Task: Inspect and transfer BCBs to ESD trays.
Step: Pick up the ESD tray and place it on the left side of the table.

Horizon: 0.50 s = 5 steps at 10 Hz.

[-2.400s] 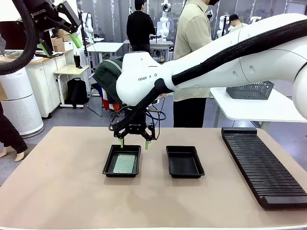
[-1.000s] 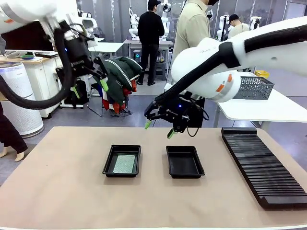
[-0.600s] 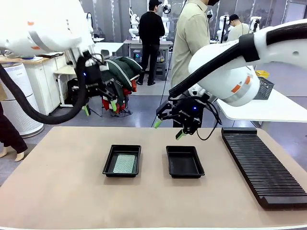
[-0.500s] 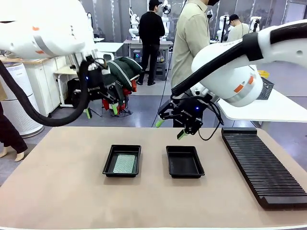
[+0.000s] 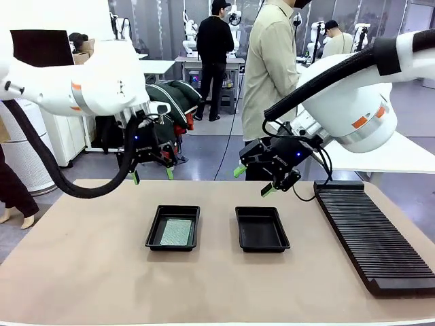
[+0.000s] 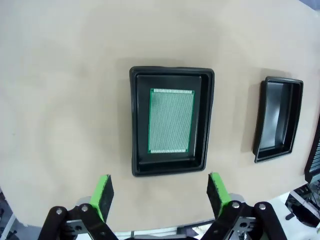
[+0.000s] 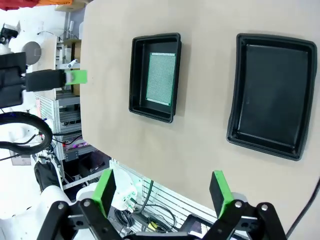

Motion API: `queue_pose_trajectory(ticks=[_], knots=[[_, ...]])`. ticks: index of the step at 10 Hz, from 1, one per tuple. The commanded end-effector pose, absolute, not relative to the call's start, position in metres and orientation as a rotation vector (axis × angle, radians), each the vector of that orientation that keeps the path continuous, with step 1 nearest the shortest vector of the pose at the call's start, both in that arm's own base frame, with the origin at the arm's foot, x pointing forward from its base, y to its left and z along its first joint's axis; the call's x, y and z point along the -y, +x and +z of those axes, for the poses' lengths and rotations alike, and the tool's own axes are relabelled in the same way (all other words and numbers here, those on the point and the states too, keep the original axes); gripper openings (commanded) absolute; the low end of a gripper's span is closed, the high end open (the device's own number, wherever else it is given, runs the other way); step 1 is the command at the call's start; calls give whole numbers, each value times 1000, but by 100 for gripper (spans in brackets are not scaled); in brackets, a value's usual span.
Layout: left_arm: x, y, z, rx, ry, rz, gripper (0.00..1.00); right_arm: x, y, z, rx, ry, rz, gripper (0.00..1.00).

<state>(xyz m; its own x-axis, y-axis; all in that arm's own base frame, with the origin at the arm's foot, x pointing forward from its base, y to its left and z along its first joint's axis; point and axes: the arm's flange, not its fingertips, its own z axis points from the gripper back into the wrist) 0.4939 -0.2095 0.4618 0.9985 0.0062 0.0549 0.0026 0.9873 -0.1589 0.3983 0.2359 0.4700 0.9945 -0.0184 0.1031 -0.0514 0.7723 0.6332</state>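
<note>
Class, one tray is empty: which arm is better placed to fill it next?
Probably right: the right gripper hangs open nearest the empty tray; the left gripper hangs open beyond the filled tray.

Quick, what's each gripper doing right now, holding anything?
Left gripper: open, holding nothing.
Right gripper: open, holding nothing.

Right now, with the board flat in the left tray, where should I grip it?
Take the BCB by its two long edges, from straight above. It lies flat on the floor of the ESD tray, below the raised rim, so a sideways approach looks blocked. Bare floor shows along both long edges, likely room for the open jaws of the left gripper.
</note>
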Motion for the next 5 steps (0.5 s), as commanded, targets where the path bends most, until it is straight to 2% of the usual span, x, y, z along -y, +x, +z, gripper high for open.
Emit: queue_pose_trajectory(ticks=[1,5], knots=[[214,485,440,132,-140,48,100,-244,397,470,111,676,16,100],[215,486,407,143,-82,68,100,-244,397,470,111,676,16,100]])
